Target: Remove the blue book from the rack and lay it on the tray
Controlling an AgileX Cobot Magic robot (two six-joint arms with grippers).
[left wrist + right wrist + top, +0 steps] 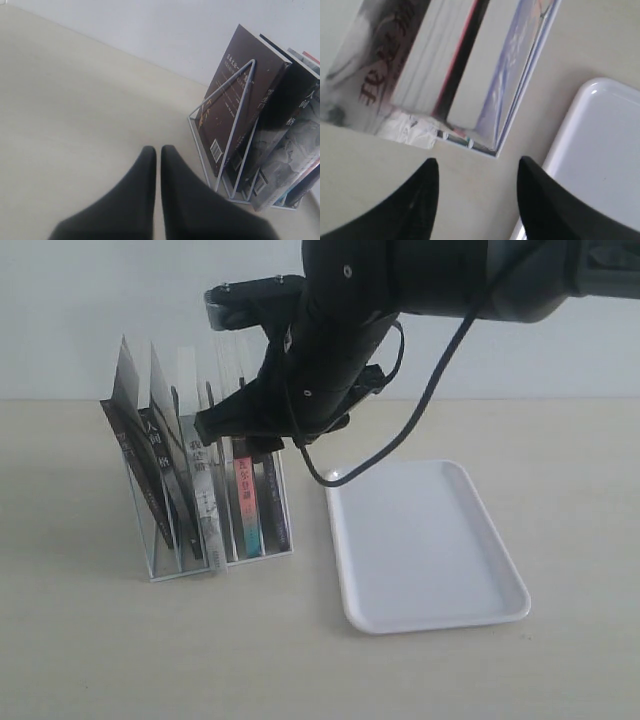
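Note:
The rack (220,562) stands left of the tray (420,540) with several books leaning in its slots. The blue book (272,500) is in the rightmost slot, its narrow dark spine just right of the red-pink and teal spine. My right gripper (250,435) reaches across and hangs in front of the upper part of the book spines; its tips are hard to make out there. In the right wrist view the gripper (477,172) is open, with only table between its fingers, and the blue book (517,70) lies just beyond, the tray (600,150) beside it. My left gripper (157,150) is shut and empty over bare table beside the rack (235,115).
A dark brown book (240,95) leans at the rack's outer end nearest my left gripper. Black and grey-spined books (165,480) and the red-pink and teal one (245,502) fill the other slots. A black cable (400,445) loops down from the right arm above the tray's corner.

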